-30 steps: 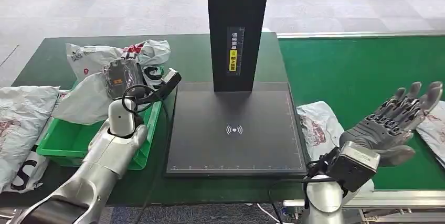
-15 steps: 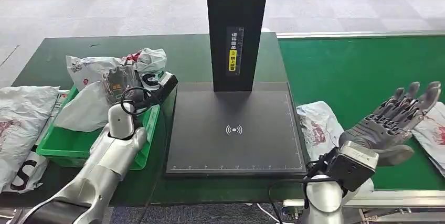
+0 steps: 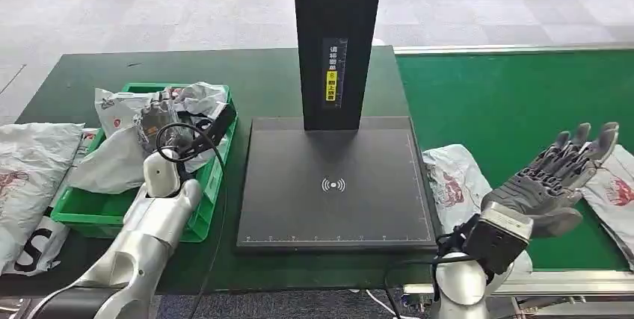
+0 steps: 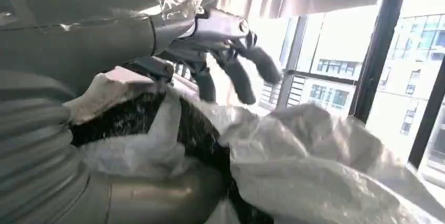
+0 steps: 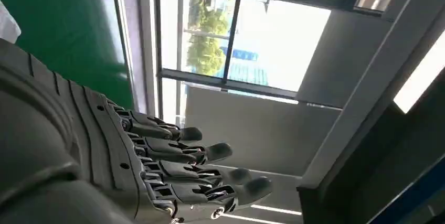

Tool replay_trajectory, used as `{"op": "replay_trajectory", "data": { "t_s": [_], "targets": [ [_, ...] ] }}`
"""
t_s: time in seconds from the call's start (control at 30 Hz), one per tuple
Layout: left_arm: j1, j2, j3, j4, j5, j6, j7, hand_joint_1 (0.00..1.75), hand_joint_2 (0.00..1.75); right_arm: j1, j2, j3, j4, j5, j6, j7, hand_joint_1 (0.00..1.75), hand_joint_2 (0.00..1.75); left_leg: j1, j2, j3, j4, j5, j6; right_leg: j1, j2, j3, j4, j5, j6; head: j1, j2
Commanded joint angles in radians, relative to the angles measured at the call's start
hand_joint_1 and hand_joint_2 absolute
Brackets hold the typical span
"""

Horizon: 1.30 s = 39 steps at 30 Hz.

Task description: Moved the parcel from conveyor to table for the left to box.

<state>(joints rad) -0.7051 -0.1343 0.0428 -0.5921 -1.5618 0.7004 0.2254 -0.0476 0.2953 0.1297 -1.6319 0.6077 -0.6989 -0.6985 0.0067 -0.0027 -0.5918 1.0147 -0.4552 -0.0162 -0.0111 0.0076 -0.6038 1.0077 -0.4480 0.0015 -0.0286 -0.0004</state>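
Head view shows our left hand releasing a crumpled white parcel into the green bin; our right hand hangs released above the conveyor. We judge the bag light, limp and slippery.

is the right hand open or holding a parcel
Open. The right hand hangs above the green conveyor with fingers spread and nothing in them; the right wrist view shows the same. A parcel lies beside it, untouched.

White parcel; green box; green conveyor.
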Motion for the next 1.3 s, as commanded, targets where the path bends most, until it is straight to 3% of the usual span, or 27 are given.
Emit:
{"op": "replay_trajectory", "data": {
  "t_s": [0.03,0.3,0.4,0.43,0.6,0.77,1.07,1.13,1.17,1.2,1.3],
  "targets": [
    [-0.037,-0.026,0.145,0.042,-0.009,-0.002,-0.020,0.00,0.00,0.104,0.054,-0.005,0.068,-0.008,0.001,0.000,0.00,0.00,0.001,-0.003,0.005,-0.004,0.001,0.000,0.001,-0.004,0.006,-0.004,-0.001,-0.001,0.000,0.000],
    [-0.013,-0.044,0.201,-0.041,-0.001,-0.002,-0.068,0.00,0.00,0.104,0.054,-0.010,0.077,-0.004,0.001,0.000,0.00,0.00,0.001,-0.002,0.003,-0.002,0.000,0.000,0.002,-0.002,0.004,-0.003,-0.001,-0.001,0.000,0.000],
    [0.037,-0.079,0.264,-0.211,0.024,-0.002,-0.204,0.00,0.00,0.098,0.054,-0.033,0.090,0.004,0.001,0.000,0.00,0.00,0.001,-0.001,0.004,-0.003,0.000,0.000,0.001,-0.002,0.005,-0.003,-0.001,-0.001,0.000,0.000],
    [0.045,-0.089,0.281,-0.244,0.029,-0.002,-0.235,0.00,1.75,0.096,0.054,-0.037,0.092,0.004,0.001,0.000,0.00,0.00,0.001,-0.001,0.005,-0.004,0.000,0.000,0.002,-0.002,0.006,-0.005,-0.001,-0.001,0.000,0.000],
    [0.083,-0.172,0.448,-0.444,0.106,-0.002,-0.497,0.00,1.75,0.067,0.054,-0.070,0.121,0.006,0.001,0.000,0.00,0.00,0.001,-0.001,0.003,-0.003,-0.001,0.000,0.001,-0.002,0.005,-0.003,-0.001,0.000,0.000,0.000],
    [0.040,-0.215,0.609,-0.452,0.290,-0.002,-0.781,0.00,1.75,0.043,0.054,-0.090,0.141,0.017,0.001,0.000,0.00,0.00,0.001,0.000,0.003,-0.003,-0.001,0.000,0.002,-0.001,0.005,-0.003,0.000,-0.001,0.000,0.000],
    [0.025,-0.215,0.605,-0.439,0.369,-0.002,-0.839,0.00,1.75,0.043,0.054,-0.110,0.129,0.020,0.001,0.000,0.00,0.00,0.001,-0.002,0.003,-0.003,0.000,0.000,0.001,-0.003,0.005,-0.003,0.000,0.000,0.000,0.000],
    [0.019,-0.215,0.553,-0.385,0.537,-0.002,-0.924,0.00,1.75,0.036,0.054,-0.177,0.120,0.064,0.001,0.000,0.00,0.00,0.001,-0.002,0.003,-0.003,0.000,0.000,0.001,-0.003,0.004,-0.003,0.000,0.000,0.000,0.000],
    [0.030,-0.215,0.441,-0.356,0.644,-0.002,-0.924,0.00,1.75,0.030,0.054,-0.211,0.114,0.117,0.001,0.027,0.00,0.00,0.001,-0.003,0.001,-0.001,0.000,0.000,0.001,-0.003,0.003,-0.002,-0.001,0.000,0.000,0.000],
    [0.069,-0.199,0.209,-0.316,0.866,-0.006,-0.924,0.00,1.75,0.011,0.054,-0.234,0.128,0.258,0.001,0.115,0.00,1.75,0.000,-0.008,0.000,-0.001,0.001,0.001,0.001,-0.008,0.004,-0.002,-0.001,0.000,0.000,0.000],
    [0.136,-0.149,0.005,-0.374,1.046,-0.054,-0.924,0.00,1.75,-0.020,0.054,-0.303,0.123,0.502,0.001,0.214,0.00,1.75,0.000,-0.009,0.001,-0.002,0.001,0.001,0.000,-0.010,0.005,-0.003,-0.001,0.000,0.000,0.000]
  ]
}}
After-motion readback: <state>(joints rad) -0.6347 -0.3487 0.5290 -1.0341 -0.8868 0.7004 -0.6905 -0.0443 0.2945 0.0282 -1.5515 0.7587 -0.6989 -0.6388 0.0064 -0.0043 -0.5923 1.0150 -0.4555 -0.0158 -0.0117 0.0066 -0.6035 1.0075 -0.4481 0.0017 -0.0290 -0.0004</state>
